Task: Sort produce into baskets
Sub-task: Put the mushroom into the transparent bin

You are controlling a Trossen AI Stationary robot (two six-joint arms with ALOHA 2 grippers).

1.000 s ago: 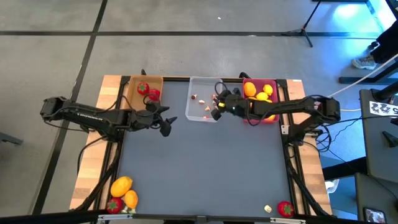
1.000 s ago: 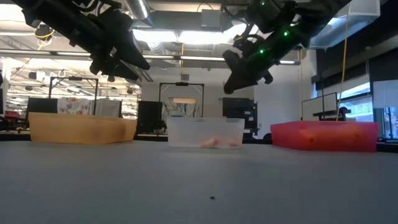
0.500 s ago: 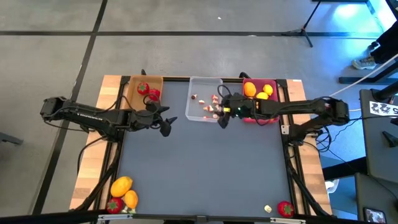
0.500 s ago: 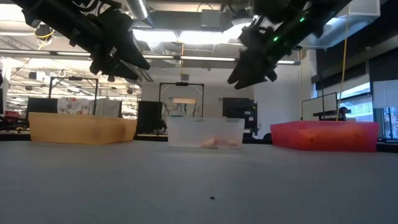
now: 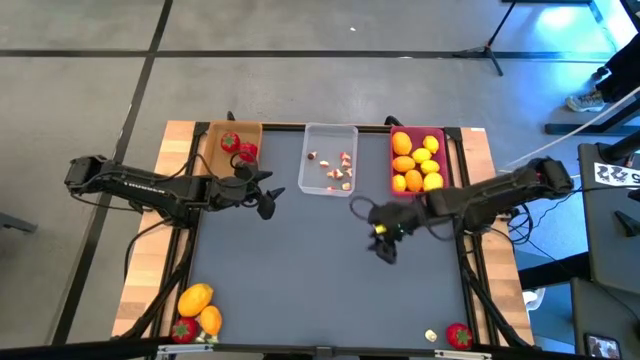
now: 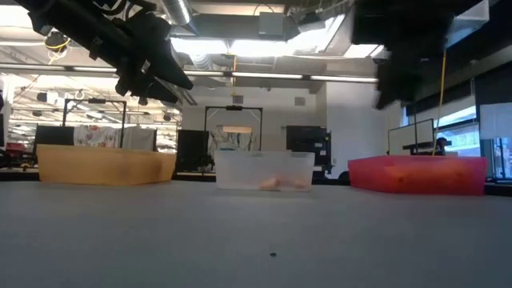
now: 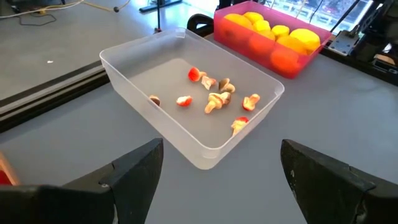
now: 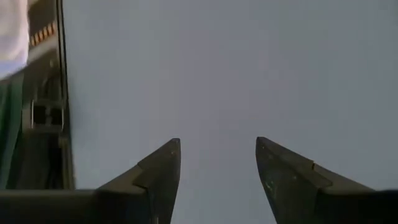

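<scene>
Even overhead light, soft shadows; low view backlit by bright ceiling lamps, arms silhouetted, right one blurred

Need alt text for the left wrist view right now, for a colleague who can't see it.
A clear tray on the grey table holds several small red-and-white mushroom pieces. Beyond it, a pink tray is full of yellow and orange fruit. The left gripper is open and empty.

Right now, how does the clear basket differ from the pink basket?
The clear basket is see-through; the pink basket is translucent magenta. The clear basket holds small white-and-red mushroom pieces scattered loosely; the pink basket is packed with yellow and orange fruits. Both are shallow rectangles of similar size.
</scene>
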